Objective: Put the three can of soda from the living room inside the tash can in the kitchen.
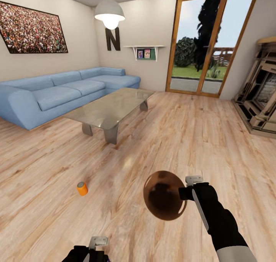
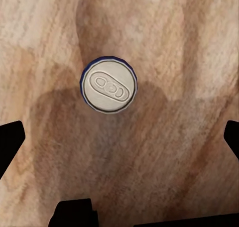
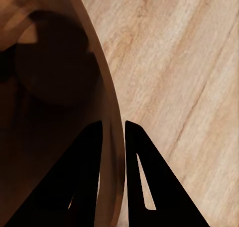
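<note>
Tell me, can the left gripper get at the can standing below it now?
Probably yes: the left gripper is open above the upright can on bare wood floor, nothing between.

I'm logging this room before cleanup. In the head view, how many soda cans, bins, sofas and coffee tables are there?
soda can: 1, upright on the floor
brown bin: 1, held at its wall by the right gripper
blue sofa: 1
glass coffee table: 1
Total: 4
</note>
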### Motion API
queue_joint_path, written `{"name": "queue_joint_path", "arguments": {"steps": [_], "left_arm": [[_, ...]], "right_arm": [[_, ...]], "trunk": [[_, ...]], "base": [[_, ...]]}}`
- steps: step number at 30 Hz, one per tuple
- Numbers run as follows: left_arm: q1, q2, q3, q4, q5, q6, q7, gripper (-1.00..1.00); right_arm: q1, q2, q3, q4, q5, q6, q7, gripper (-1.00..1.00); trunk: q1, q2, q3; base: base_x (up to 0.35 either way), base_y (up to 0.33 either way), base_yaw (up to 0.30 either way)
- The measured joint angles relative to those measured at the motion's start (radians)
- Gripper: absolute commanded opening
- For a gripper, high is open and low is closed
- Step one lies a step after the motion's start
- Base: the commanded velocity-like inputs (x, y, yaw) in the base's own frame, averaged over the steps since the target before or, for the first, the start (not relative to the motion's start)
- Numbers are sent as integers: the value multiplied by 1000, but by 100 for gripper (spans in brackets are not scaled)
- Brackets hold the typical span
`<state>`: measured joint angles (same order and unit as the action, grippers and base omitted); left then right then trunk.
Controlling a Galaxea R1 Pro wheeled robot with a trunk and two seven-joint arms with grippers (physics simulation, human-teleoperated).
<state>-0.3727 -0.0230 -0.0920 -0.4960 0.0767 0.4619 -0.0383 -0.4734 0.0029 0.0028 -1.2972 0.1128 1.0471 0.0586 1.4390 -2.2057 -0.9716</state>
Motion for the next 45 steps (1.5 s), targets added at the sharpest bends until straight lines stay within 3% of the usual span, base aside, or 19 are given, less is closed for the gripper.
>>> {"name": "queue_joint_path", "arguments": {"steps": [39, 45], "left_arm": [[-14, 0, 0, -1, 0, -26, 0, 100], [-14, -1, 0, -2, 0, -29, 0, 100]], "right_arm": [[0, 0, 0, 0, -1, 0, 0, -100], [0, 0, 0, 0, -1, 0, 0, -100]], "trunk": [[150, -273, -122], [150, -273, -122]], "base": [[0, 0, 0], [0, 0, 0]]}}
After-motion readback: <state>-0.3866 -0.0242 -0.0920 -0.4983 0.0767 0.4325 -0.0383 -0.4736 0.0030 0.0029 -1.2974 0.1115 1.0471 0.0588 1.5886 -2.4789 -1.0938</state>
